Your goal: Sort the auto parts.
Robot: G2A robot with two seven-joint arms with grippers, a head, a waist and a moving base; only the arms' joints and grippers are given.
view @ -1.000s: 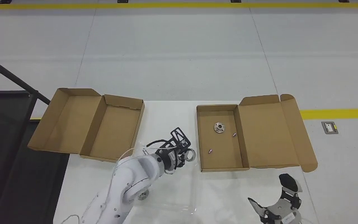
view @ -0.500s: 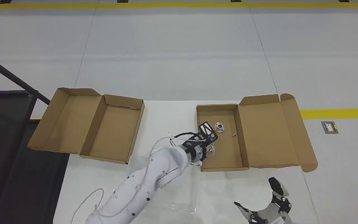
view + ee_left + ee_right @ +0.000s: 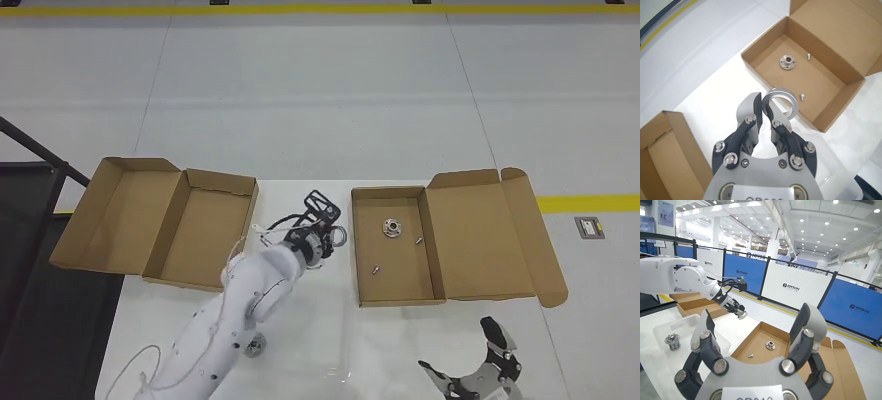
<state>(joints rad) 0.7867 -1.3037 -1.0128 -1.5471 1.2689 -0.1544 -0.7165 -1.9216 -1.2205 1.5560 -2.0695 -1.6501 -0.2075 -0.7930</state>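
My left gripper [image 3: 762, 103] is shut on a silver metal ring [image 3: 780, 103], pinching its wall with one finger inside it. In the top view the left gripper [image 3: 325, 228] hangs with the ring [image 3: 339, 237] over the white table, between the two open cardboard boxes and just left of the right box [image 3: 356, 250]. That right box [image 3: 829, 62] holds a round flange [image 3: 787, 62] and two small bolts [image 3: 808, 56] [image 3: 801, 97]. My right gripper [image 3: 756, 309] is open with nothing in it, at the near right edge [image 3: 478, 375].
An open cardboard box [image 3: 205, 235] lies at the left. A clear plastic tray [image 3: 659, 326] near the front holds a toothed metal hub [image 3: 673, 344], also seen under the left arm [image 3: 257, 347]. Both boxes' lids [image 3: 490, 235] lie flat outward.
The left gripper with the ring swung right to the right box's near-left edge, then back left and farther away. The right gripper shifted slightly left.
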